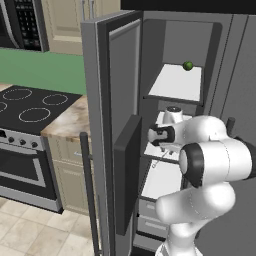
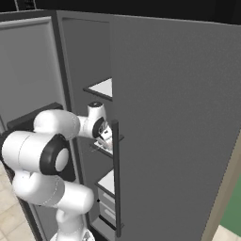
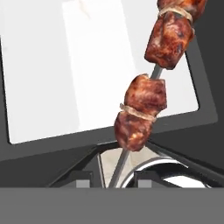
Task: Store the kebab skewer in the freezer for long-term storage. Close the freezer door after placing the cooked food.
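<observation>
The arm is reaching into the open freezer (image 1: 210,40), with the hand at the level of the middle shelf (image 1: 157,150). In the hand view the kebab skewer (image 3: 144,109) is running from 6 o'clock, where its thin stick disappears between the two dark fingertips (image 3: 83,177), up toward 1 o'clock, with two red-brown meat chunks hanging over a white shelf surface (image 3: 65,78) with a dark rim. The gripper (image 3: 111,181) appears to be pinching the stick's bare end with its fingers standing apart, though the contact itself is sitting at the very edge of the view.

In the left base view the freezer door (image 1: 107,125) is standing wide open at 9 o'clock of the arm, its long bar handle (image 1: 89,195) on the outside. A small green fruit (image 1: 188,65) is sitting on the upper shelf (image 1: 175,85), well apart from the hand.

To do this step well, I judge the hand should be carrying the skewer further over the white surface, away from the dark rim, and lowering until the meat is resting flat before the fingers are letting go. Released from a height, the stick could roll toward the front edge and later block the door.
</observation>
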{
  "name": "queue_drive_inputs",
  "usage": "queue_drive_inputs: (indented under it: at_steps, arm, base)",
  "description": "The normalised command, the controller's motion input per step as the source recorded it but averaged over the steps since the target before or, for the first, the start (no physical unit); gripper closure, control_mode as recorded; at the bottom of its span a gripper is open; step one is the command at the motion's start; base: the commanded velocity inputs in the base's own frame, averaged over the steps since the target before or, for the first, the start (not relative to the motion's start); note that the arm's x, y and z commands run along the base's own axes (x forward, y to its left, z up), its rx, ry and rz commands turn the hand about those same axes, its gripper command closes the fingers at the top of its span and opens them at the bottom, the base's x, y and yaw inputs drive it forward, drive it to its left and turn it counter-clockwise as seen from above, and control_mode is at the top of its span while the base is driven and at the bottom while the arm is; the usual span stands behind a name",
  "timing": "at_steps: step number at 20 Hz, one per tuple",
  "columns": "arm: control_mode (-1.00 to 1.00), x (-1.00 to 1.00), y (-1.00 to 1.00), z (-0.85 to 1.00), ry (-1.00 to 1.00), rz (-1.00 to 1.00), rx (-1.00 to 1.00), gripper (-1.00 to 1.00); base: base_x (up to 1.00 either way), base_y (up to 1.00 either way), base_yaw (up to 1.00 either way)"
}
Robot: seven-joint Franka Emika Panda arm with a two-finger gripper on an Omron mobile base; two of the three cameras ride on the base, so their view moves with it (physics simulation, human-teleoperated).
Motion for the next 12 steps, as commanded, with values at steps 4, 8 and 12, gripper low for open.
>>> queue_drive_inputs:
  at_steps: [4, 8, 12]
  arm:
    - [-1.00, 0.30, -0.54, -0.22, 0.01, 0.20, 0.00, 1.00]
    - [-1.00, 0.28, -0.28, -0.10, 0.07, 0.06, 0.00, 1.00]
    - [-1.00, 0.31, -0.03, -0.06, 0.06, 0.00, 0.00, 1.00]
  base:
    - [0.00, 0.00, 0.00]
    - [0.00, 0.00, 0.00]
    - [0.00, 0.00, 0.00]
